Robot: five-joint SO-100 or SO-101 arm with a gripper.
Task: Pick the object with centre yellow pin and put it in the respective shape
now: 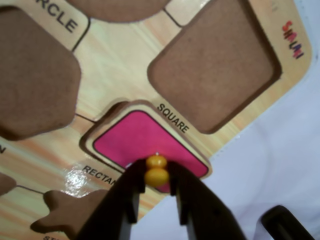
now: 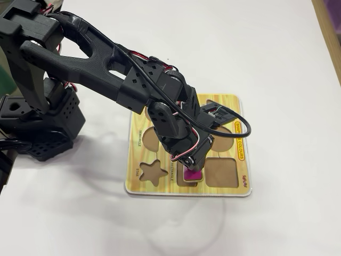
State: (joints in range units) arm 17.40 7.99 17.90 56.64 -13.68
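Now seating the magenta rectangle piece (image 1: pixel 145 137) into the RECTANGLE cut-out (image 1: pixel 111 111) near the front edge of the yellow puzzle board (image 2: pixel 229 101), between the star cut-out (image 1: pixel 70 212) and the SQUARE cut-out (image 1: pixel 215 70). Tool (image 1: pixel 157 172) closed around the yellow knob (image 1: pixel 157 169), one black finger pressed to either side in the wrist view, nothing else in its hold. Piece lying mostly over the recess, not in it, though whether fully flat cannot be told; a sliver of brown recess showing along its far left side hints at a slight offset. Best done by keeping the piece's edges square to the recess, lowering straight down without twisting, then pressing lightly until the pale rim sits level with the board. Only then easing the fingers apart, lifting vertically so the knob is not dragged and the board not shifted on the white worktop (image 2: pixel 277 58).
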